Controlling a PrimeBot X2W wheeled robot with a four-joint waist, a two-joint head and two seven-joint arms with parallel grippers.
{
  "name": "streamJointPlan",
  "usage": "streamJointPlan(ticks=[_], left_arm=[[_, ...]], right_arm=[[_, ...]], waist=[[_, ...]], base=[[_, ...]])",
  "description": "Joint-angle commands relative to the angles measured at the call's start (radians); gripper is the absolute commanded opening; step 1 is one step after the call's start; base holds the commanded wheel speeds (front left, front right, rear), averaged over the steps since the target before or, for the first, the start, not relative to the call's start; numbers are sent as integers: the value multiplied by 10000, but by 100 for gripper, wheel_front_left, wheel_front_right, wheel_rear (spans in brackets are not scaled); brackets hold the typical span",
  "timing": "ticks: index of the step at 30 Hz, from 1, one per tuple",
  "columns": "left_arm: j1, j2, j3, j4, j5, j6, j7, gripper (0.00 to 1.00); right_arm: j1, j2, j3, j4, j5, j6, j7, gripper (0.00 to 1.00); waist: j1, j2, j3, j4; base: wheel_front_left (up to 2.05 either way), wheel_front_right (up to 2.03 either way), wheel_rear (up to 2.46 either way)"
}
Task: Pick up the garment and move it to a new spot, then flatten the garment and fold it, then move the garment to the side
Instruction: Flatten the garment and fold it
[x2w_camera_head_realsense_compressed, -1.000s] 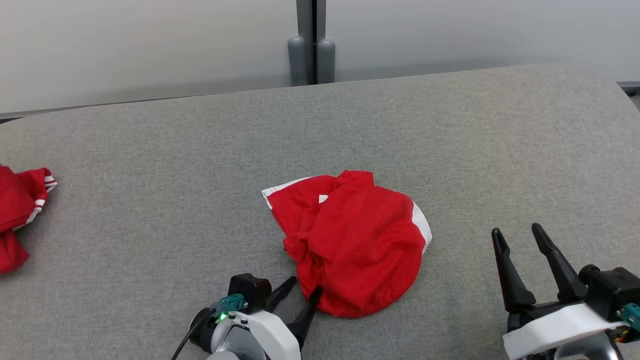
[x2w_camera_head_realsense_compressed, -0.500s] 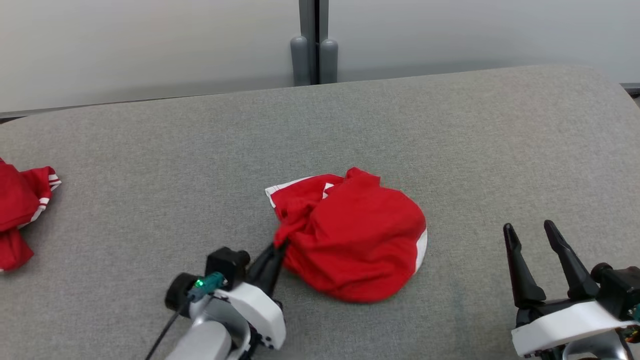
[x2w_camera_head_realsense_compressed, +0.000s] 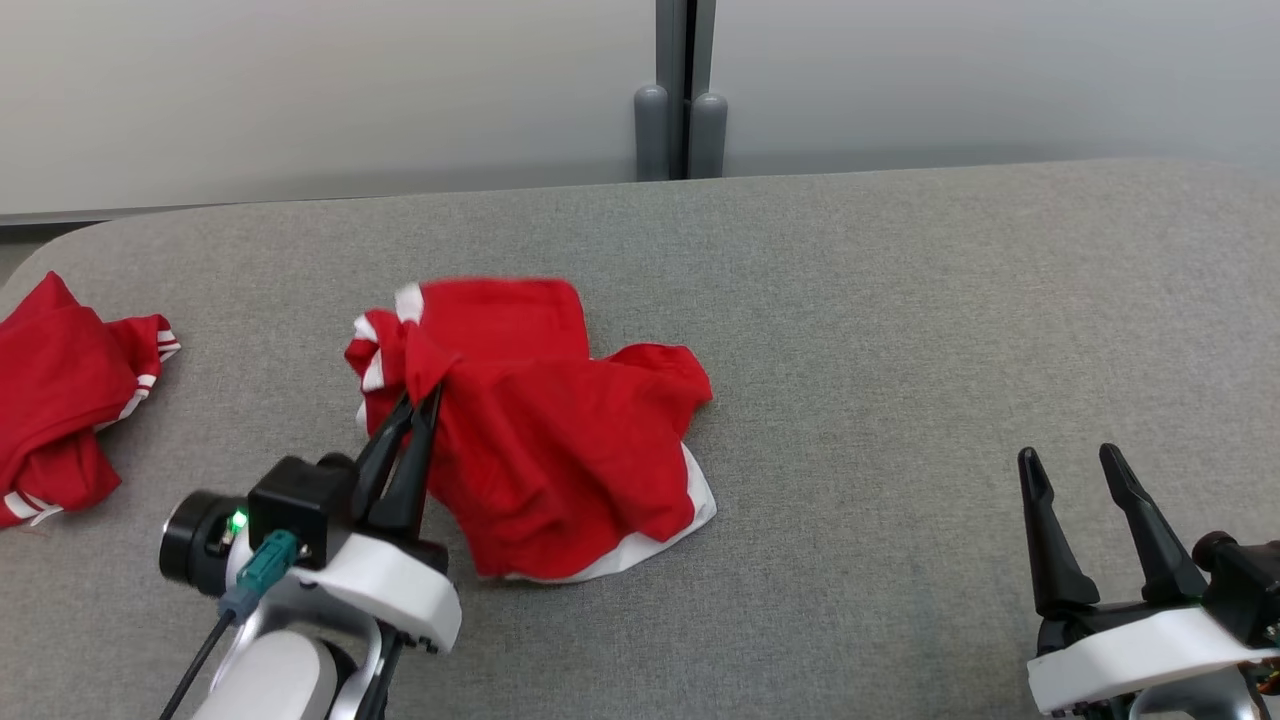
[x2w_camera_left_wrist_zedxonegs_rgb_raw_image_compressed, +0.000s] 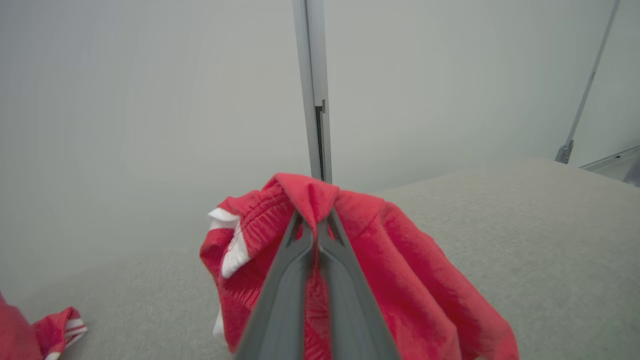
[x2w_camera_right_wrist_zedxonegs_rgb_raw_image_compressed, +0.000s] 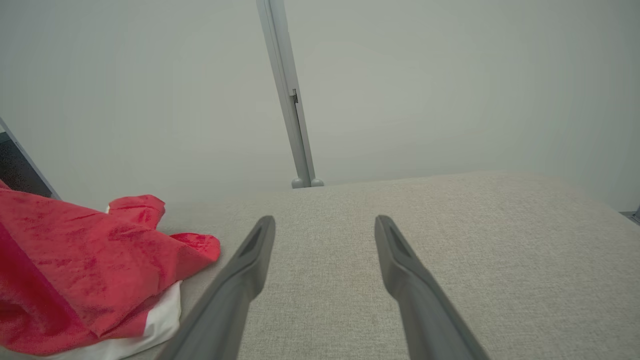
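**A bare lab or test room**

The work surface is a wide table (x2w_camera_head_realsense_compressed: 900, 300) padded in grey woven fabric. Just behind the table stand plain pale partition panels (x2w_camera_head_realsense_compressed: 300, 90), joined by a slim grey metal post (x2w_camera_head_realsense_compressed: 668, 50) on two rounded feet (x2w_camera_head_realsense_compressed: 651, 135).

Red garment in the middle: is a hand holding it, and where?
Yes, the left hand is shut on the red garment, pinching a bunched fold at its left end. The right hand is open, holding nothing.
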Motion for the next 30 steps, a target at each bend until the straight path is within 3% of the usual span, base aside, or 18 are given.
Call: streamJointPlan(ticks=[1, 8, 13, 14, 15, 20, 30], left_arm=[[511, 62, 79, -91, -252, 179, 280, 0], [2345, -302, 403, 807, -1447, 523, 447, 0], [2817, -703, 350, 1708, -1928, 246, 154, 0], [2833, -804, 336, 1845, -2017, 183, 97, 29], [2833, -853, 314, 1944, -2037, 119, 16, 100], [2567, -973, 564, 1768, -1946, 139, -745, 100], [2115, -480, 1223, 257, -890, 566, -1335, 100]], right_arm=[[65, 21, 17, -19, -8, 0, -20, 100], [57, 54, 49, -54, -49, 0, 74, 100], [152, 22, -86, -105, -108, -1, 137, 100], [159, 17, -87, -117, -118, 0, 164, 100], [168, 2, -81, -152, -154, 0, 183, 100], [252, -45, -104, -253, -232, 0, 257, 100], [548, -128, -107, -368, -295, -1, 370, 100]], waist=[[0, 0, 52, -3], [0, 0, 144, -89], [0, 0, 119, 90], [0, 0, 81, 121], [0, 0, 42, 151], [0, 0, -179, 281], [0, 0, -831, 324]], base=[[0, 0, 0], [0, 0, 0], [0, 0, 0], [0, 0, 0], [0, 0, 0], [0, 0, 0], [0, 0, 0]])
